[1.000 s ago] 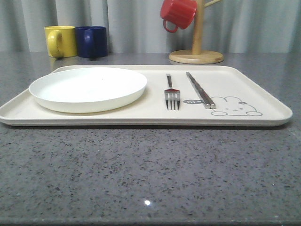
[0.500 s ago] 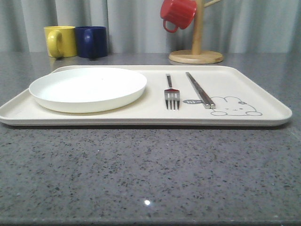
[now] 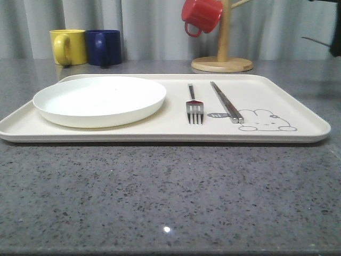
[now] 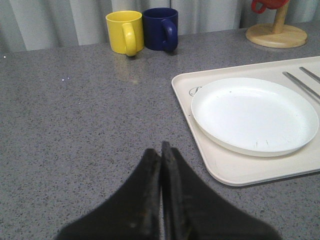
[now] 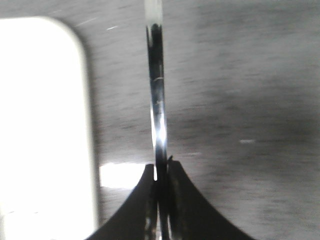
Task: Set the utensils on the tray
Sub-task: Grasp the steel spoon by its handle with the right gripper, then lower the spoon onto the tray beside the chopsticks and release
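The cream tray lies across the middle of the grey table. On its right half a silver fork and a pair of flat chopsticks lie side by side near the rabbit drawing. My right gripper is shut on a slim silver spoon handle, held over the table just beside the tray's rim; the spoon's bowl is out of view. A dark part of my right arm shows at the far right edge. My left gripper is shut and empty, over bare table left of the tray.
A white plate takes up the tray's left half. A yellow mug and a blue mug stand at the back left. A red mug hangs on a wooden stand behind the tray.
A dark part of my right arm has come into the front view at the upper right edge. The tray, fork, chopsticks and plate have not moved.
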Robot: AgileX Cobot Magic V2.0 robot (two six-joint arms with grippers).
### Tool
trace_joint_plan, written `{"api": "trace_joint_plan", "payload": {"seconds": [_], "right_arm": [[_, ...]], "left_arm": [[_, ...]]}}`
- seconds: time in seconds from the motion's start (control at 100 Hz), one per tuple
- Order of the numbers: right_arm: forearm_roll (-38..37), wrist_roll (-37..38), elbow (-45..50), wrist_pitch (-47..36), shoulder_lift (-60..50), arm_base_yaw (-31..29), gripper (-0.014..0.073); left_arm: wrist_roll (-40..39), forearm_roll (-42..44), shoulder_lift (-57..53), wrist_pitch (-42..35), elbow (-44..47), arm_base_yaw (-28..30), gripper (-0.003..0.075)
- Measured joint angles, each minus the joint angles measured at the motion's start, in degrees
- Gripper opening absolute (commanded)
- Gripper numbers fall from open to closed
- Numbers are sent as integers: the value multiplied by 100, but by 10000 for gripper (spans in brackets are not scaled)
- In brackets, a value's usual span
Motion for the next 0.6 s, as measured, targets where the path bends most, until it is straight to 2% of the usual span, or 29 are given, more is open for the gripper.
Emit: {"api": "trace_joint_plan", "payload": {"seconds": [0.24,0.6], "right_arm": [[84,715,52,-151,38,903,-67],[97,956,52,-211,838,1166,-67]], "left_arm": [[0,0,0,0,0,0,-19],[0,0,0,0,0,0,-19]]}}
